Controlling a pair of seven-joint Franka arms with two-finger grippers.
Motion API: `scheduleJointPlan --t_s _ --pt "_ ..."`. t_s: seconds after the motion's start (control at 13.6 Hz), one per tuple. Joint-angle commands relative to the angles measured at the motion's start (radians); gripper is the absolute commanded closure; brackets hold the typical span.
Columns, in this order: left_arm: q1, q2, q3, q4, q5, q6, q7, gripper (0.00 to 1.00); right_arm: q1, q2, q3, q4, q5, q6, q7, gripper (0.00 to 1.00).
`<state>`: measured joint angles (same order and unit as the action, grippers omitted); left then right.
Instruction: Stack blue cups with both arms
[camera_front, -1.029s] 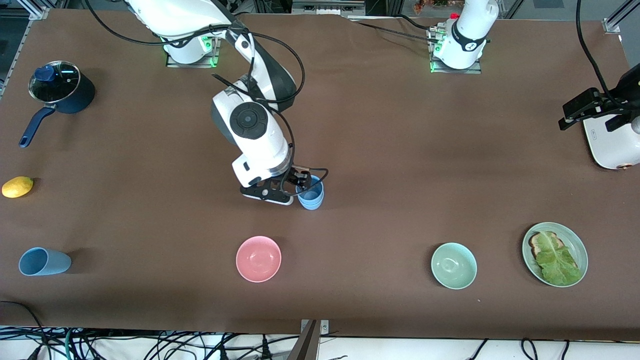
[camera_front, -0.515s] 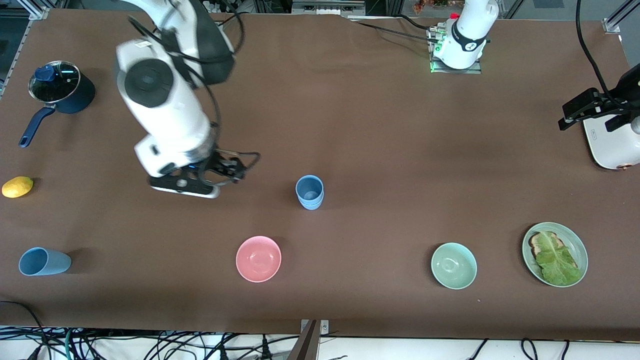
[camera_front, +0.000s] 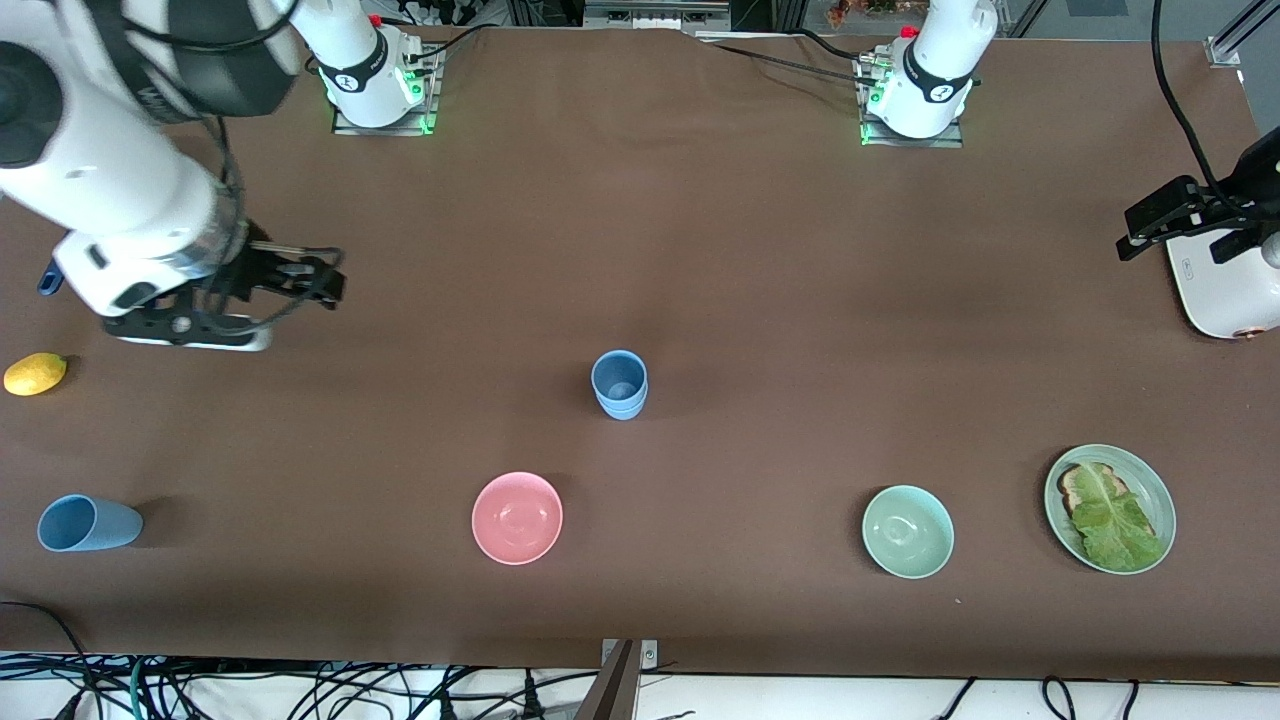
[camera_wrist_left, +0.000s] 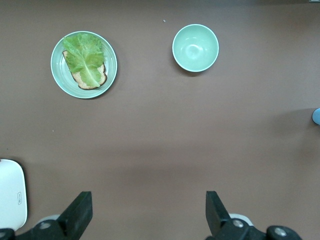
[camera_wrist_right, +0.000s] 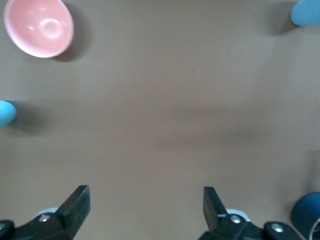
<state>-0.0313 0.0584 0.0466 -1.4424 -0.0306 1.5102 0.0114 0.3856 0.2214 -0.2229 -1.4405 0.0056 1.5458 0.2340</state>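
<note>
Where the brown table (camera_front: 760, 260) is barest, near its middle: two blue cups (camera_front: 619, 384), nested one inside the other, upright, mouth up, touched by nothing. Nearer the front camera and slightly toward the right arm's end, a pink bowl (camera_front: 517, 517), empty and upright. Toward the left arm's end, on the same near row, a pale green bowl (camera_front: 907, 531), then a green plate (camera_front: 1160, 500) carrying toast under a lettuce leaf (camera_front: 1110, 522).

At the right arm's end, high above the table: the right gripper (camera_front: 300, 280), black, jaws spread wide and empty, well apart from the stack, over bare tabletop beside a yellow lemon (camera_front: 35, 373). On the near row at that end, a longer sky-blue cup (camera_front: 88, 523) lying on its side. In the right wrist view, a dark navy saucepan (camera_wrist_right: 306, 210) just at the frame's edge, mostly hidden.

At the left arm's end, waiting: the left gripper (camera_wrist_left: 147, 210), seen in the front view and in its own wrist view, jaws likewise spread wide and empty, up above bare tabletop next to a white appliance (camera_front: 1225, 285), well apart from the green bowl and the plate.
</note>
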Motion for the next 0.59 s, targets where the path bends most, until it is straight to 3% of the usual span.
scheduleJointPlan --t_s 0.0,0.07,0.22,0.51 --pt "-0.001 -0.003 -0.005 0.008 0.023 -0.007 0.019 0.00 -0.194 -0.123 0.118 -0.156 0.016 0.019 -0.055 0.00" --pt "-0.001 -0.003 -0.005 0.008 0.023 -0.007 0.019 0.00 -0.261 -0.137 0.170 -0.175 0.008 0.036 -0.053 0.00" --pt "-0.001 -0.003 -0.005 0.008 0.023 -0.008 0.019 0.00 -0.342 -0.146 0.217 -0.178 0.008 0.043 -0.047 0.00" --pt "-0.001 -0.003 -0.005 0.008 0.023 -0.007 0.019 0.00 -0.364 -0.264 0.223 -0.245 0.011 0.103 -0.053 0.00"
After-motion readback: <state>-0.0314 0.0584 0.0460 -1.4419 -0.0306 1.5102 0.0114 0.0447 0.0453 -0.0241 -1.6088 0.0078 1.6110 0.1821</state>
